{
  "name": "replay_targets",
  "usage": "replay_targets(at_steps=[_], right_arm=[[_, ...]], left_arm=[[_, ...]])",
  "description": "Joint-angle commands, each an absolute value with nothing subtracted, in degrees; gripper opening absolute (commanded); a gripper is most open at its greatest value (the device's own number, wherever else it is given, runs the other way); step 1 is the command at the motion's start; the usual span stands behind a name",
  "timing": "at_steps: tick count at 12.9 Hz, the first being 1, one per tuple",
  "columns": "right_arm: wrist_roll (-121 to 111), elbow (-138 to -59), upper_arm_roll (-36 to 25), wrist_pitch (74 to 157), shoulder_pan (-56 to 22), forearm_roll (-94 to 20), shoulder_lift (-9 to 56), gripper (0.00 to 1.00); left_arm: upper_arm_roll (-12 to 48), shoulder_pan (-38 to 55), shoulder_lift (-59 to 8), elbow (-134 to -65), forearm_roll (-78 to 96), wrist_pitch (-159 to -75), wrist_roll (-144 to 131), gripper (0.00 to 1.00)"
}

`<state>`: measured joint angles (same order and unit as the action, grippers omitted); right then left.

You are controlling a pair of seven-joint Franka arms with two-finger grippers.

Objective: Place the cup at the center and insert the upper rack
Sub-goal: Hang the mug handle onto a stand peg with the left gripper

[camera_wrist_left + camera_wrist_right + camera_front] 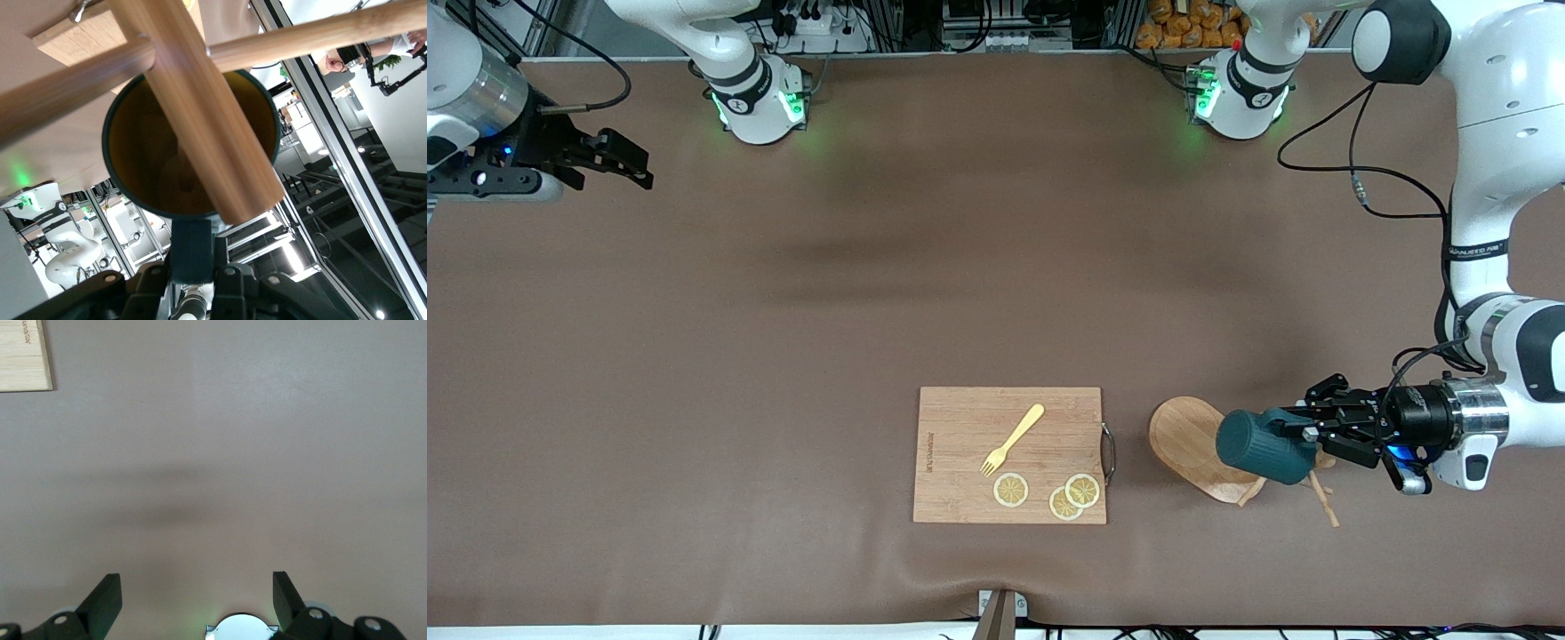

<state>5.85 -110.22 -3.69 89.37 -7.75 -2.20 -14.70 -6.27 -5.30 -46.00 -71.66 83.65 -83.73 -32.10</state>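
Holding the cup by its handle, the left gripper hangs over the upper rack — a pale wood mug tree standing upright beside the cutting board. Small, dark teal, the cup lies sideways, mouth toward the gripper. Spread wide and empty, the right gripper waits — well away.

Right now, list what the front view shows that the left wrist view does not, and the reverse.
Front view only: the yellow fork, three lemon slices, the rack's oval base, and the right gripper waiting open over bare table at its own end.

Left wrist view only: the cup's yellowish interior, with rack pegs crossing its mouth.

Both: the left gripper shut on the teal cup, the upper rack, and the cutting board.
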Motion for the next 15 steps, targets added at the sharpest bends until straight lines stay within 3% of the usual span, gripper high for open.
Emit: replay_targets(at_steps=[1,14,15], right_arm=[[5.9,-111.2,-2.8,89.3,-6.7,-1.6,-16.2,1.00],[6.0,-111.2,-2.8,89.2,-6.7,-1.6,-16.2,1.00],[5.9,-111.2,-2.8,89.2,-6.7,-1.6,-16.1,1.00]], left_arm=[[-5.3,-5.7,-46.7,-71.9,85.7,-82.7,-29.8,0.00],[-5.2,-6.0,-48.7,-71.9,88.7,-82.7,-28.6,0.00],[-5.2,-6.4,-48.9,-71.9,88.6,-82.7,-28.6,0.05]])
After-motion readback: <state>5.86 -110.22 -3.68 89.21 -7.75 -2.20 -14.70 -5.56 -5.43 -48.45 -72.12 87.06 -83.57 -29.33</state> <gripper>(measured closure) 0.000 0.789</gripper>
